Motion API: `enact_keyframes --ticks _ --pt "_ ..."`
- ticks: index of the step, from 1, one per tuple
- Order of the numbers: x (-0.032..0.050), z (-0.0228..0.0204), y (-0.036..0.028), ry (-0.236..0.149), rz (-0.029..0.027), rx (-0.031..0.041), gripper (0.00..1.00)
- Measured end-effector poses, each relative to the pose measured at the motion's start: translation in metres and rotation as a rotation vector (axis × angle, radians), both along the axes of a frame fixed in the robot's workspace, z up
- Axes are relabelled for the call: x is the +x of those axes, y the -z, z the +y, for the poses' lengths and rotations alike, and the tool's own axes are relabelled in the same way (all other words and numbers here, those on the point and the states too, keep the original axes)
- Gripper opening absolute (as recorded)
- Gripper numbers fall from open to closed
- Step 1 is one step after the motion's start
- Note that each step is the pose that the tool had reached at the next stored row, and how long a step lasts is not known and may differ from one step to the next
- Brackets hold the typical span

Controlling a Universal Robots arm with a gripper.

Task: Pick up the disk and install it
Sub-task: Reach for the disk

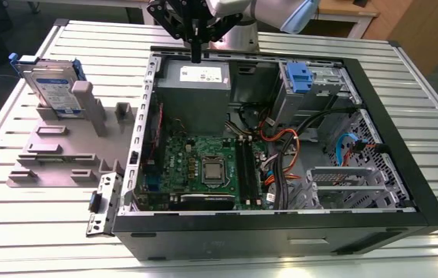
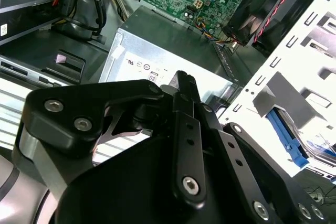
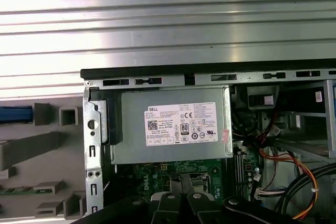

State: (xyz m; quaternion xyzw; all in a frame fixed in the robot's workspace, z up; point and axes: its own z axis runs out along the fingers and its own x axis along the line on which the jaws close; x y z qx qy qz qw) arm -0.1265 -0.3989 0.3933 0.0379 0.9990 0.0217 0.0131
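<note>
Disk [image 1: 52,87] stands on its edge in the grey holder [image 1: 64,152] on the surface, well apart from my hand [image 1: 196,56], toward the exterior view's left. My hand hangs over the power supply box [image 1: 195,95] (2 fingers pressed together, gripping nothing).

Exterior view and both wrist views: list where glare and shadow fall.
First wrist view: light bands glare off the ribbed table. Second wrist view: the white panel is washed bright, the gripper a dark mass before it. Exterior view: the table is bright, the case interior shaded, the disk evenly lit.
</note>
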Motion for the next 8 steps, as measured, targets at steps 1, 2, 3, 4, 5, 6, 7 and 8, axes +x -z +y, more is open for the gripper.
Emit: enact_keyframes --ticks 1,2,3,4,5,6,7,8 --pt "0.0000 0.0000 0.0000 0.000 -0.0001 0.0000 0.11" --pt "-0.0001 0.0000 0.0000 0.000 0.0000 0.0000 0.11" --pt "-0.0005 0.0000 0.0000 0.000 0.0000 0.0000 0.11" --pt "-0.0010 0.0000 0.0000 0.000 0.0000 0.0001 0.11" --pt "-0.0013 0.0000 0.0000 0.000 0.0000 0.0000 0.11" --pt "-0.0014 0.0000 0.0000 0.000 0.0000 0.0000 0.11" --pt "-0.0045 0.0000 0.0000 0.000 0.0000 0.0000 0.11" --pt "-0.0074 0.0000 0.0007 0.000 0.0000 0.0000 0.11"
